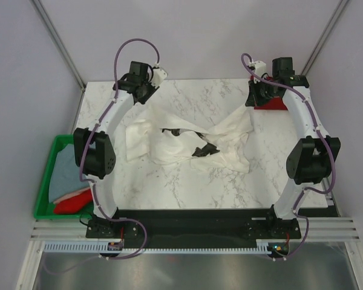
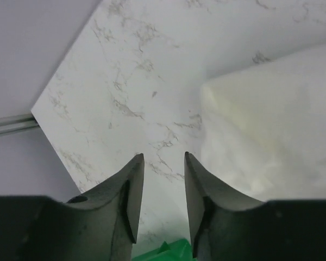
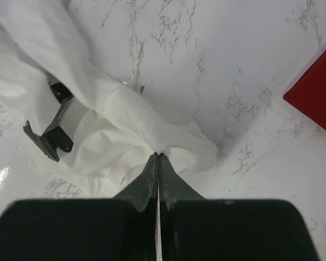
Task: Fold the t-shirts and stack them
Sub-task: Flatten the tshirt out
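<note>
White t-shirt, only one, pinched by the clamped right tool; left tool, jaws parted, empty

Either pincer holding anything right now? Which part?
The right pincer is shut on the white t-shirt, pinching a fold at its edge. The left pincer is open over the table, holding nothing.
</note>
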Robot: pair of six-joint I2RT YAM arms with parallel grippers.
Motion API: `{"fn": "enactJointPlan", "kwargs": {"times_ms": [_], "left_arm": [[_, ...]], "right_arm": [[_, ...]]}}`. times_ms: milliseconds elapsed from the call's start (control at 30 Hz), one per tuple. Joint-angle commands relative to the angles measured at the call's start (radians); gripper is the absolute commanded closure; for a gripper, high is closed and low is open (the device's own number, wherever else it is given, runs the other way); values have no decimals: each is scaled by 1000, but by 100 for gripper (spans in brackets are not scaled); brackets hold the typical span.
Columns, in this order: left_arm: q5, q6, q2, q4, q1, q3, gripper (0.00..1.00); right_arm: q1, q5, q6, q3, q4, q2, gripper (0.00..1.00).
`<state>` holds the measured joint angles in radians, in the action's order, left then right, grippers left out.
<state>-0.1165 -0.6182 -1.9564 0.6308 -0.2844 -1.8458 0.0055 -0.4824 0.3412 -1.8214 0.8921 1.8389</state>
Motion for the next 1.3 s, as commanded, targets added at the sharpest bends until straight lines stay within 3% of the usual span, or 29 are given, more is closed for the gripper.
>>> {"fn": "enactJointPlan", "kwargs": {"times_ms": [0,167,233,400,1033,1267], "left_arm": [[-11,55,23,32,-4,-14,55],[47,75,184,53,-45,213,55],[99,81,206,81,-47,261,60],[80,97,176,98,-44,378,56],[67,149,-127,90,21,203,60],[71,143,-177,96,28,160,67]], "right_arm": [[-1,-41,-24,-50,-16,13,100],[-1,-51,-15,-6,-18,-15,100],[-2,-56,-18,19,-19,-24,100],[-2,-61,-22,42,-24,-24,100],[-2,-36,-11,48,-24,17,100],[-2,-24,-7,40,-22,31,100]]}}
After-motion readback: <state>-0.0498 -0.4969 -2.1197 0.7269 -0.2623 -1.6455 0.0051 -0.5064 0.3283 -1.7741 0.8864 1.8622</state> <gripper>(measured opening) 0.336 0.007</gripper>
